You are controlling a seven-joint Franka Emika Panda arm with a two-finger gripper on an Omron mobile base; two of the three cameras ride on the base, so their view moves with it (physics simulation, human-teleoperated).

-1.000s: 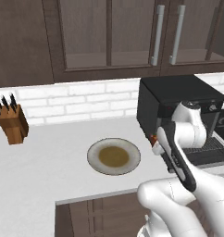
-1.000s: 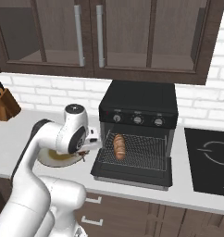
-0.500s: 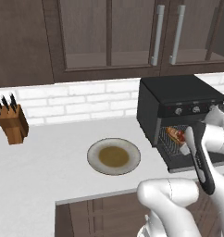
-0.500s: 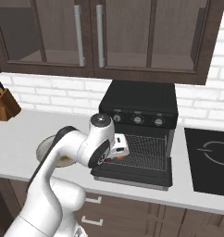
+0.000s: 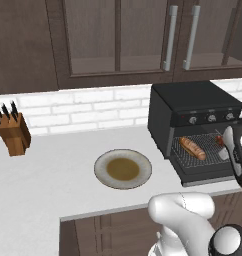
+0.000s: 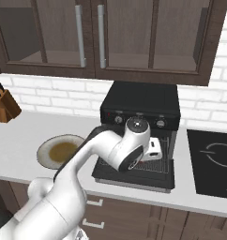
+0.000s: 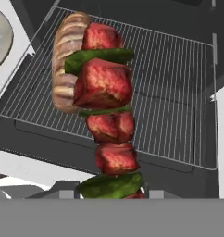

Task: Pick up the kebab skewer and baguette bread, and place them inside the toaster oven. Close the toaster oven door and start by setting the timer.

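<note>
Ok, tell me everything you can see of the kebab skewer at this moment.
The kebab skewer is a row of glossy red meat chunks with green pepper pieces wedged between them; the stick itself is hidden. In the hand view it runs lengthwise away from the hand, which grips its near end. It hangs above the wire rack of the open toaster oven, not resting on it. The baguette bread lies on the rack behind it, on its left.
</note>
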